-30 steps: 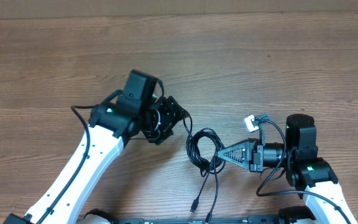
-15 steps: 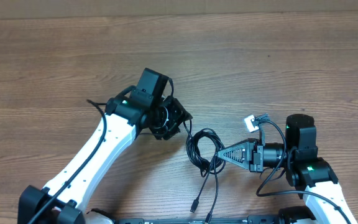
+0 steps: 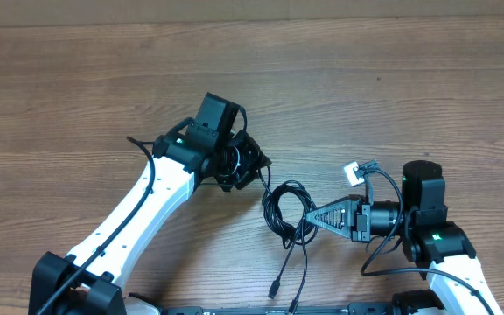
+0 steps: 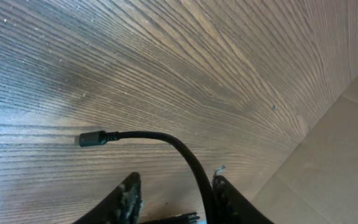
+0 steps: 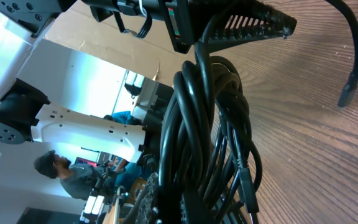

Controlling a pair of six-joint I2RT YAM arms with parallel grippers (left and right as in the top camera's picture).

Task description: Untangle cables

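My right hand (image 3: 311,219) is clamped on the coil of cables (image 3: 284,210), fingertips pointing straight into it. From the coil's far side one strand (image 3: 263,184) climbs to my left hand (image 3: 250,164), the nearer one to that strand. Its fingers (image 4: 129,194) stand apart around it, with the plug (image 4: 89,139) poking beyond, but I cannot tell whether it grips. I judge the pull runs along that strand, across the bench (image 3: 392,87), away from the coil.
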